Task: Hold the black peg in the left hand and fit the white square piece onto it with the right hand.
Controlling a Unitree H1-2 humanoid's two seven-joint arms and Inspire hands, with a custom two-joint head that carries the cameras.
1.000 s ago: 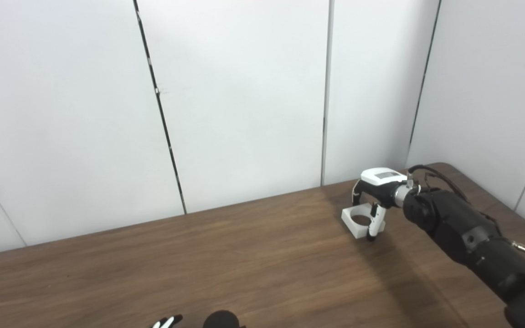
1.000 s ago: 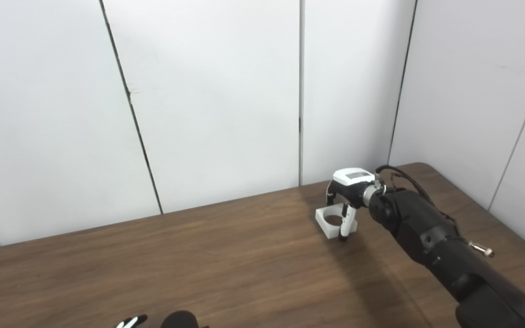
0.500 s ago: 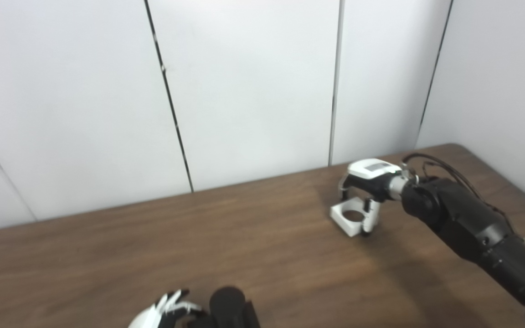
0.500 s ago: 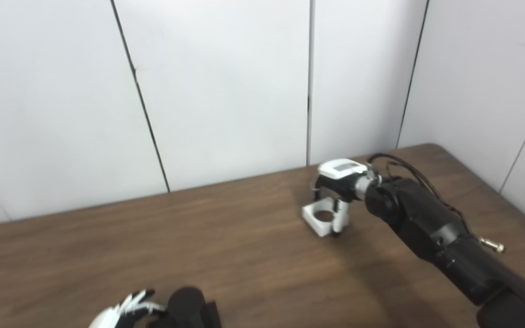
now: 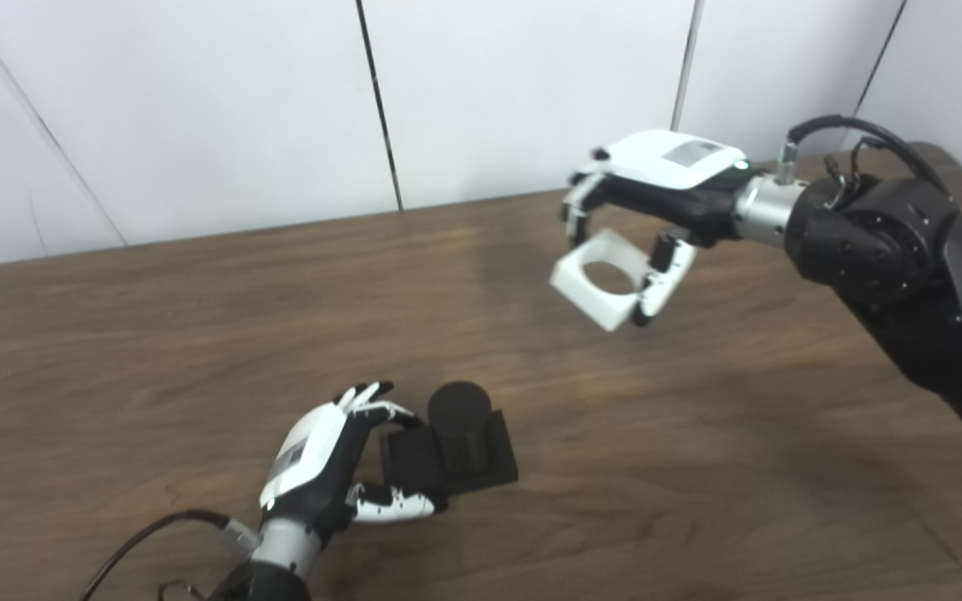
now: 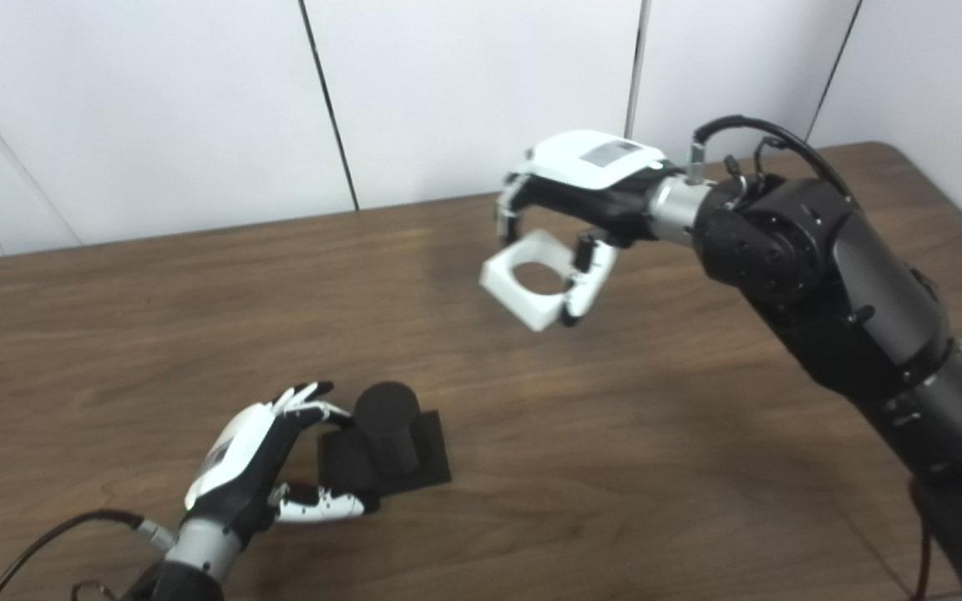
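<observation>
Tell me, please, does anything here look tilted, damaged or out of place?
Only the white square piece hangs tilted in the right hand. The black peg stands upright, its base gripped by the left hand. No damage shows.

My left hand point(image 5: 326, 463) lies low, palm turned inward, with my fingers point(image 5: 368, 399) curled over the top and my thumb point(image 5: 393, 503) stretched out flat below them, clamped on what sits between them. My right hand point(image 5: 656, 196) reaches in from a bent black arm point(image 5: 890, 267), back upward, fingers point(image 5: 579, 204) hooked downward in front and thumb point(image 5: 658, 288) pointing down behind, pinching inward toward each other.
</observation>
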